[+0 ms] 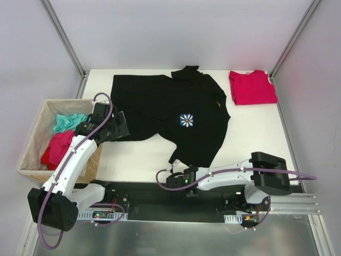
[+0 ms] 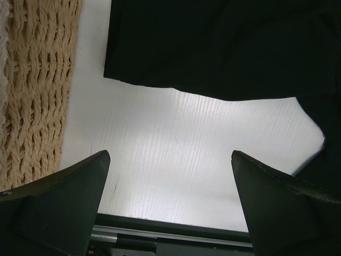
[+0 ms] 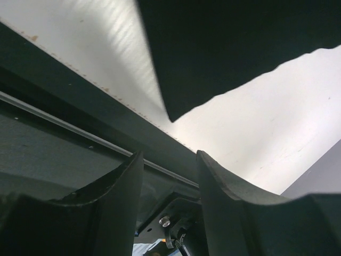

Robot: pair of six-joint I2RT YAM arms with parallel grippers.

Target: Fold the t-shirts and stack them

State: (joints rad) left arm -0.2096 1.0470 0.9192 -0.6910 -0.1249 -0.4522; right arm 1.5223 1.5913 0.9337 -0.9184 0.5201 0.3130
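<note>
- Right gripper (image 3: 169, 156) sits low at the table's (image 1: 138, 160) near edge, fingers slightly parted with nothing between them; a hem corner of the black t-shirt (image 3: 240, 48) lies just beyond the tips
- Left gripper (image 2: 170, 154), spread wide and empty, hovers between the woven basket (image 2: 37, 96) and the shirt's left edge
- Black shirt lies flat across the table's middle, pale star emblem (image 1: 186, 120) upward
- Red t-shirt (image 1: 252, 87) lies folded at the far right corner
</note>
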